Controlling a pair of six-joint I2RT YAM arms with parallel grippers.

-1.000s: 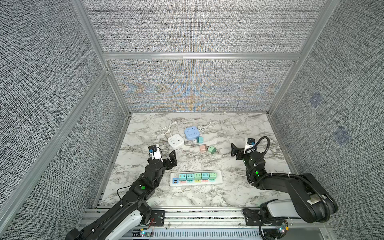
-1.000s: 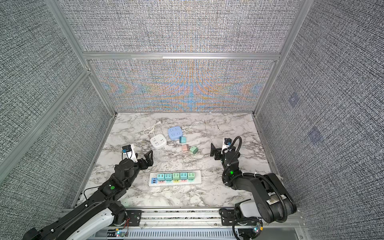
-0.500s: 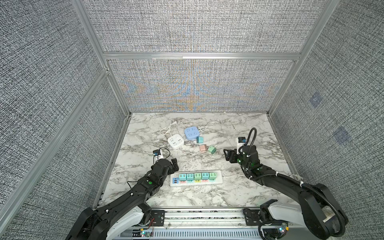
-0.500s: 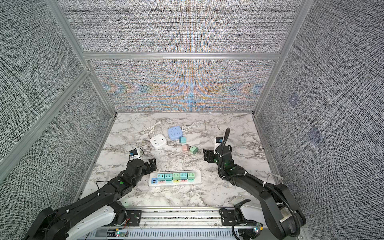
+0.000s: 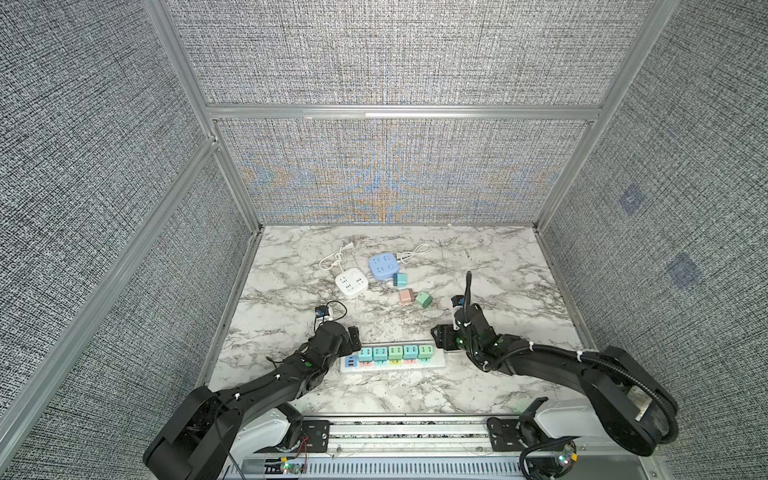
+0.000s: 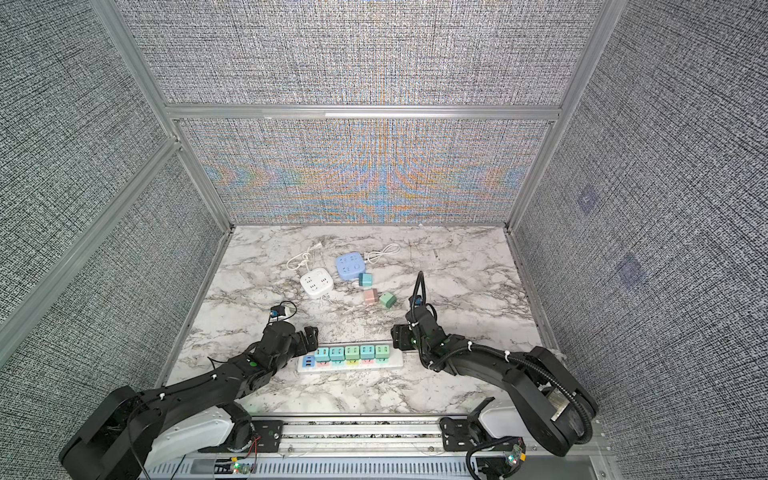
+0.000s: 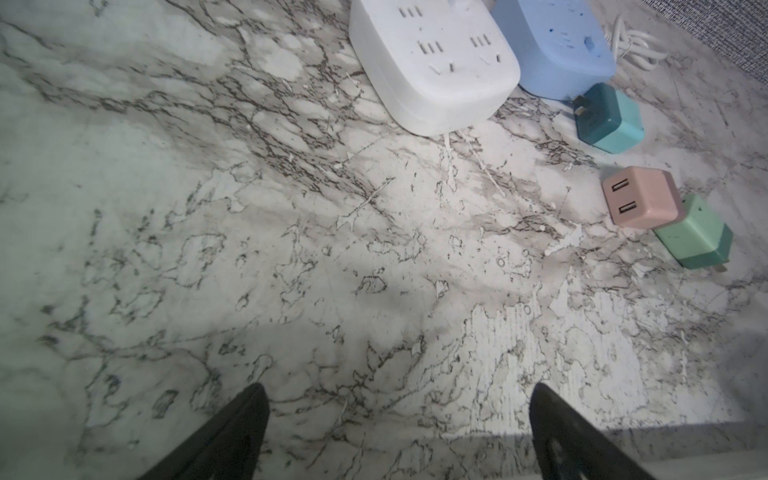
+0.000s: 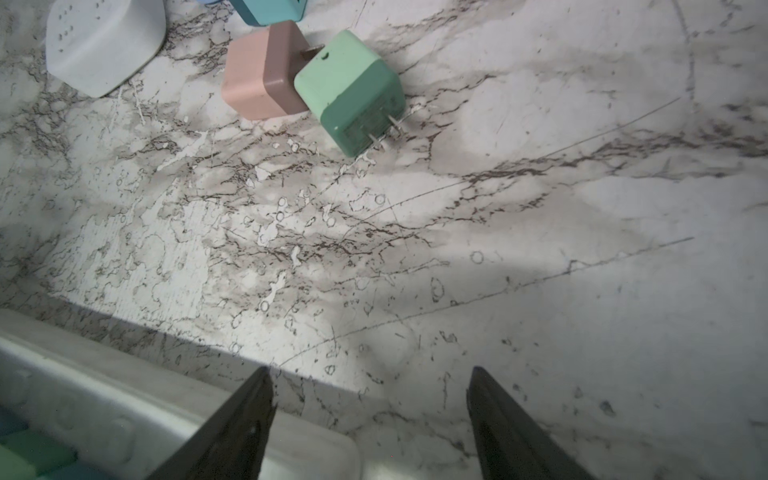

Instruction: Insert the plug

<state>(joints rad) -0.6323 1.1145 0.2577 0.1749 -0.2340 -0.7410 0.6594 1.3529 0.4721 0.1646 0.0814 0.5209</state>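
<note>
1. Power strip (image 5: 437, 360) lies near the front edge of the tabletop (image 5: 498, 266), with 5 seated plugs (image 5: 395, 353) in one row.
2. 3 loose plugs lie behind the strip, none held: teal plug (image 5: 400, 279), pink plug (image 5: 405, 296), green plug (image 5: 424, 299). Pink and green are just beside each other.
3. 2 cube sockets sit side by side: white socket (image 5: 351, 283), blue socket (image 5: 382, 266).
4. Left gripper (image 5: 354, 338): jaws released wide, empty, at the strip's left end.
5. Right gripper (image 8: 370, 374): jaws apart, empty, at the strip's right end.

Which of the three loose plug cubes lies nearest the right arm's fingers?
The mint green plastic plug cube, rightmost of the three; the pink cube beside it and the teal cube sit farther away.
</note>
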